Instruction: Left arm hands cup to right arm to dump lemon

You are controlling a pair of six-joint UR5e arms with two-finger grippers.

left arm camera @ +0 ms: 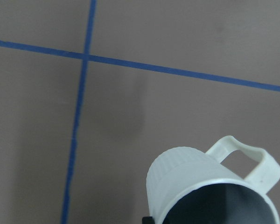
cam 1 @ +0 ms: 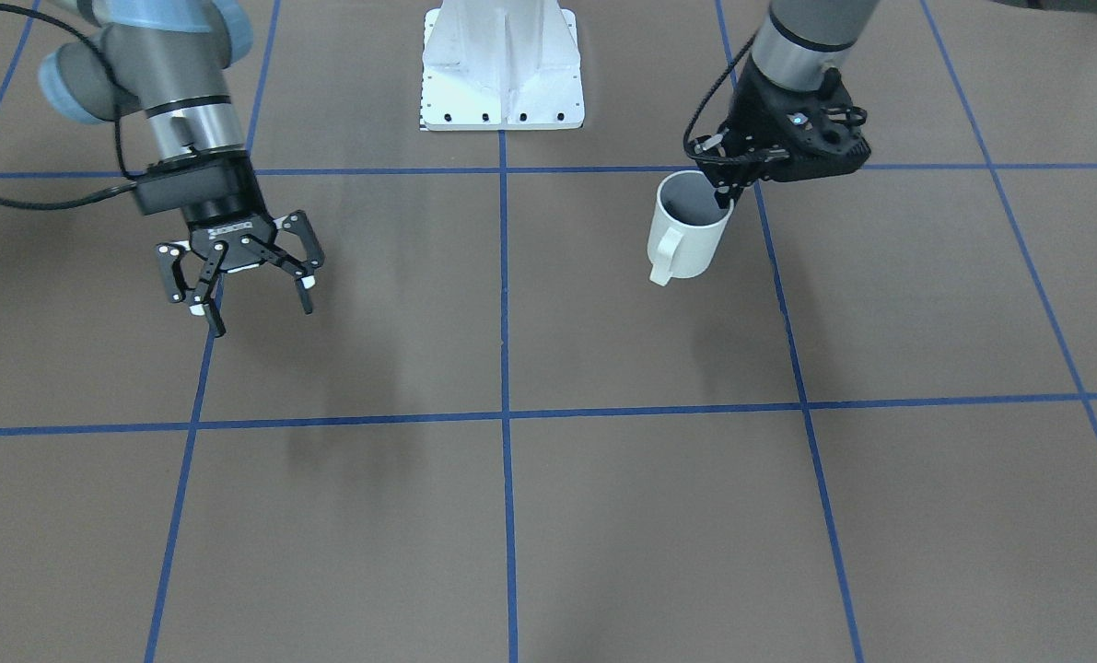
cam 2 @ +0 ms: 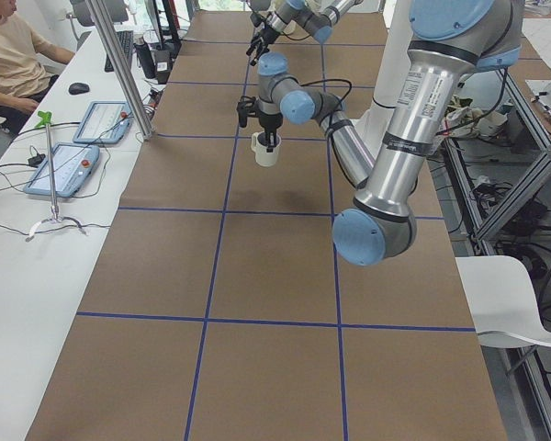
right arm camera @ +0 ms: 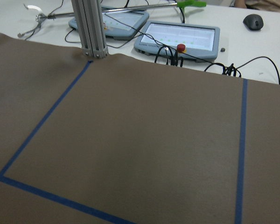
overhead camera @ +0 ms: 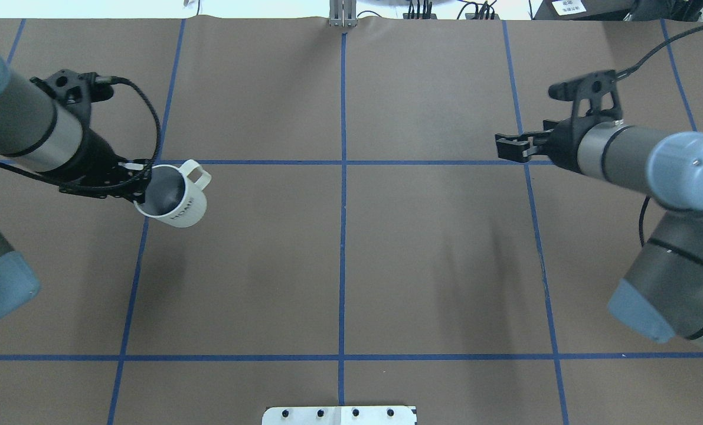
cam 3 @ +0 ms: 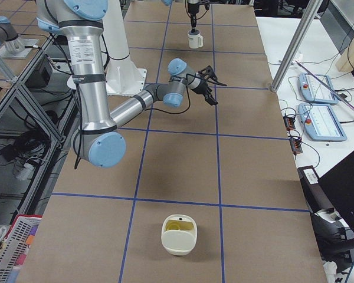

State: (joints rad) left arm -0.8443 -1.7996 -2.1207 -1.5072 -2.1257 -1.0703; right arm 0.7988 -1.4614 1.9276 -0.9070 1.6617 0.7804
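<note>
**Cup position.** The plain white cylindrical mug with one loop handle hangs clear of the brown table on the robot's left side. Its mouth faces up, it tilts slightly, and its handle points away from the robot's base.

**Lemon.** No view shows the lemon. The mug's interior reads as plain grey, so you cannot confirm that anything is inside.

**Fingers.**
- The left fingers pinch the mug's rim, one inside the wall and one outside.
- The right fingers are spread wide and hold nothing. They are well apart from the mug, across the table's centre line.

**Hazards.**
- A pinch on the rim alone gives little resistance to rotation. A quick traverse could let the mug pivot or slip.
- More tilt could spill the contents before the hand-over.
- At transfer, the right fingers must close on the mug's body below the left fingers. Approaching too high risks the two sets of fingers colliding.
- Releasing before the right grip is secure would drop the mug.

**View differences.**
- The front-facing view shows how far the right fingers are open. The overhead view shows them edge-on, so you cannot read it there.
- The overhead view alone shows dark lettering on the mug's wall.
- The left wrist view shows the mug's ribbed wall and handle close up, but almost nothing of the grip.
- The right wrist view shows only table and operator panels.
- Only the exterior right view shows a white rounded container holding a yellow piece, at the table's far right end. You cannot tell whether that piece is the lemon.
</note>
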